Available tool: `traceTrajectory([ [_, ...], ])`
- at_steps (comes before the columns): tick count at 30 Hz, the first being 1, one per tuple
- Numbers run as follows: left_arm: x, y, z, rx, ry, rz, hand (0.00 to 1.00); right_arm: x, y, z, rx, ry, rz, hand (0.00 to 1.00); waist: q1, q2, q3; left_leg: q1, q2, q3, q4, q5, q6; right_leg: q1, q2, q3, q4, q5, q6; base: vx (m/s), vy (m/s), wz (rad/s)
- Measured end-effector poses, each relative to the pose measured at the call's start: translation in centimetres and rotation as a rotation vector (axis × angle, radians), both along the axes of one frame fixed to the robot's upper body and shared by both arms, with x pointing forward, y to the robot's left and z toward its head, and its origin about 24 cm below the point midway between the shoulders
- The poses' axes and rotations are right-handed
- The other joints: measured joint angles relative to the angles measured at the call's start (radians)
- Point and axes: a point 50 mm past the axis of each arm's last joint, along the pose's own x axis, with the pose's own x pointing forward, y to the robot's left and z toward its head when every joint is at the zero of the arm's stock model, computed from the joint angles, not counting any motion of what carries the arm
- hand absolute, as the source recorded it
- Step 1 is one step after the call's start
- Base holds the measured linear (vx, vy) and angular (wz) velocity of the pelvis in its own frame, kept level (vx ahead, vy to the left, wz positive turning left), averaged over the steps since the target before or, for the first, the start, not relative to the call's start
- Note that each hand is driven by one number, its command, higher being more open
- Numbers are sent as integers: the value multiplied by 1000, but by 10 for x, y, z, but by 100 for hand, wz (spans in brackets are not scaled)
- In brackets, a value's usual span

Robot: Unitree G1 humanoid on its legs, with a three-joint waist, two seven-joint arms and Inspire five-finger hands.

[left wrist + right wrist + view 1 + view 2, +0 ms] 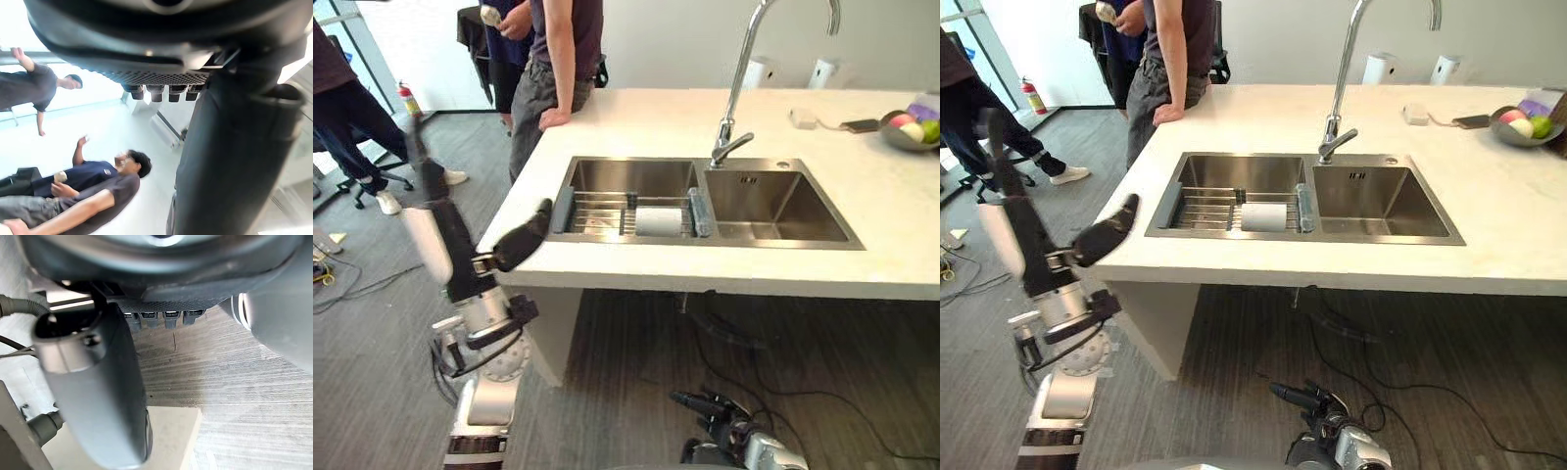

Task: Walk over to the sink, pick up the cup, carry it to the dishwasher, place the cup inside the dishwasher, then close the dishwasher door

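At the sink (773,206), my left hand (524,242) is raised, open and empty; the cup (658,221) lies on the rack (597,211), not yet picked up.

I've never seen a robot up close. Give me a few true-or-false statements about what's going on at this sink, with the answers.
1. A white cup lies on its side in the sink's left basin. True.
2. The robot's left hand is holding the cup. False: it is open beside the counter's left edge and holds nothing.
3. A bowl of fruit sits on the counter, to the right of the sink. True.
4. Nobody is near the counter. False: a person leans on its far left corner.
5. The right hand rests on the counter. False: it hangs low, near the floor.
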Motion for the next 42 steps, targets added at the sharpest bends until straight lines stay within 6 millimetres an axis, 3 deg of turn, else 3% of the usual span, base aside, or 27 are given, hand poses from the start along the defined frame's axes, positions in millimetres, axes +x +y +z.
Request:
traceTrajectory([
  [3,3,-7,-1,38,46,-64,100,-1,4,-1,16,7,14,100,1,-3,3,-16,48,4,74,-22,-25,26,62,18,-61,-16,-15,142,-178,-36],
  [5,5,-8,-3,57,89,-81,100,-1,4,-1,16,13,30,100,3,-4,5,-87,61,3,222,-27,-26,39,73,35,-107,-14,-12,70,-121,-34],
  [6,6,-10,-3,73,113,-101,100,-2,2,-1,12,20,32,100,2,3,10,-157,83,2,372,-26,-26,58,80,38,-145,1,-14,80,-81,-11],
  [8,7,-14,-3,99,137,-142,100,-2,-3,0,3,27,32,100,1,34,28,-236,133,3,593,-3,-4,110,106,41,-174,11,-28,120,-44,-14],
  [9,8,-17,-4,127,161,-171,100,-5,-4,-1,0,41,22,100,4,29,39,-266,149,2,698,21,14,151,108,51,-196,9,-35,156,-14,-16],
  [10,8,-18,-4,146,171,-188,100,-6,-5,-2,-3,48,18,100,9,27,39,-271,147,1,703,-3,14,167,106,58,-204,8,-36,172,-13,-24],
  [11,8,-20,-2,188,177,-220,100,-10,-8,-3,-16,67,9,100,13,29,38,-280,128,2,637,-70,6,176,97,72,-216,7,-37,124,-3,-35],
  [12,9,-21,4,233,169,-243,100,-11,-11,-3,-25,70,7,100,14,31,36,-276,100,0,491,-87,2,171,92,87,-222,10,-36,105,14,-37],
  [13,10,-22,8,257,161,-254,100,-11,-11,-3,-28,68,7,100,14,34,34,-271,93,1,404,-73,3,166,92,94,-223,12,-34,87,55,-35],
  [14,16,-27,18,303,138,-279,100,-11,-14,-3,-32,66,10,100,12,49,24,-263,90,4,241,25,6,157,109,103,-224,20,-22,162,106,-31],
  [15,21,-30,25,339,125,-294,100,-10,-14,-3,-36,64,6,100,6,55,18,-230,91,14,153,42,-12,156,117,117,-225,29,-9,168,109,-28],
  [17,29,-36,31,360,123,-302,100,-10,-11,-3,-28,57,1,100,-5,32,13,-191,58,35,54,85,-2,148,98,130,-237,36,1,130,94,-19],
  [18,36,-39,32,374,136,-307,100,-10,-12,-3,-27,54,-6,100,-12,33,13,-174,44,41,14,98,3,152,95,135,-254,42,8,88,77,-11],
  [22,57,-40,25,462,288,-313,100,-12,-12,-3,-23,55,-7,100,-36,36,12,-128,22,42,-38,105,8,200,92,136,-311,55,20,71,59,0],
  [29,69,-24,-2,542,556,-310,100,-10,-12,-2,-16,71,20,100,-47,36,12,-112,24,58,-70,108,4,204,103,151,-336,66,18,16,-5,-7],
  [34,71,-19,-10,557,611,-267,100,-8,-10,-2,-21,70,40,100,-57,33,10,-109,21,60,-75,107,4,204,101,154,-337,66,19,-15,0,0],
  [42,75,-28,-28,671,689,-240,100,-8,-5,-2,-38,90,59,100,-65,16,0,-105,21,71,-82,108,5,201,102,165,-342,70,21,-38,-8,-4],
])
